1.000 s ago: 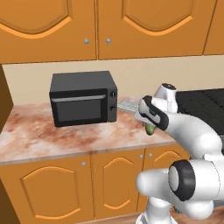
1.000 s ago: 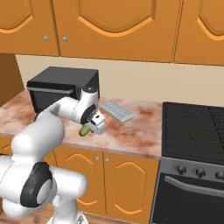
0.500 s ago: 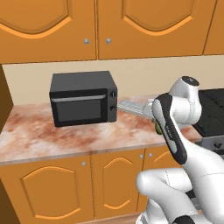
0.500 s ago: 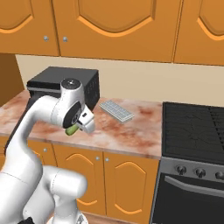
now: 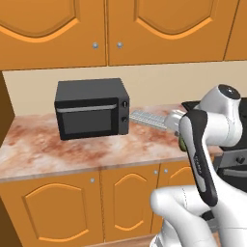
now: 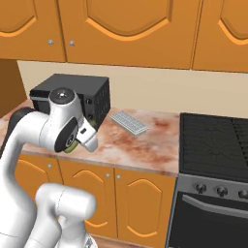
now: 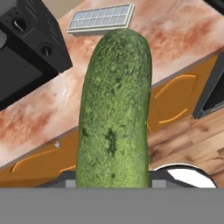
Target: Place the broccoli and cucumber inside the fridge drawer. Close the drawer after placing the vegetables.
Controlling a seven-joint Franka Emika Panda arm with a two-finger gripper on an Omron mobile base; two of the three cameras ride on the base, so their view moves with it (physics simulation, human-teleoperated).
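The cucumber (image 7: 114, 109), a long bumpy dark-green oval, runs up the middle of the hand view. My gripper (image 7: 112, 180) is shut on its lower end, and the fingers are mostly hidden behind it. From the base, a sliver of the cucumber (image 5: 182, 143) shows beside the folded white arm, just off the counter's front edge. The right base view shows the cucumber (image 6: 71, 146) tucked under the hand, in front of the counter (image 6: 145, 145). The broccoli and the fridge drawer are out of view.
A black microwave (image 5: 91, 108) stands on the marble counter (image 5: 72, 152), with a flat grey gridded tray (image 5: 147, 117) to its right. A black stove (image 6: 213, 145) adjoins the counter on the right. Orange cabinets run above and below, over a wooden floor (image 7: 183, 144).
The arm has folded back from over the counter, carrying the cucumber towards the counter's front edge and slightly lower. The counter's objects have not moved.
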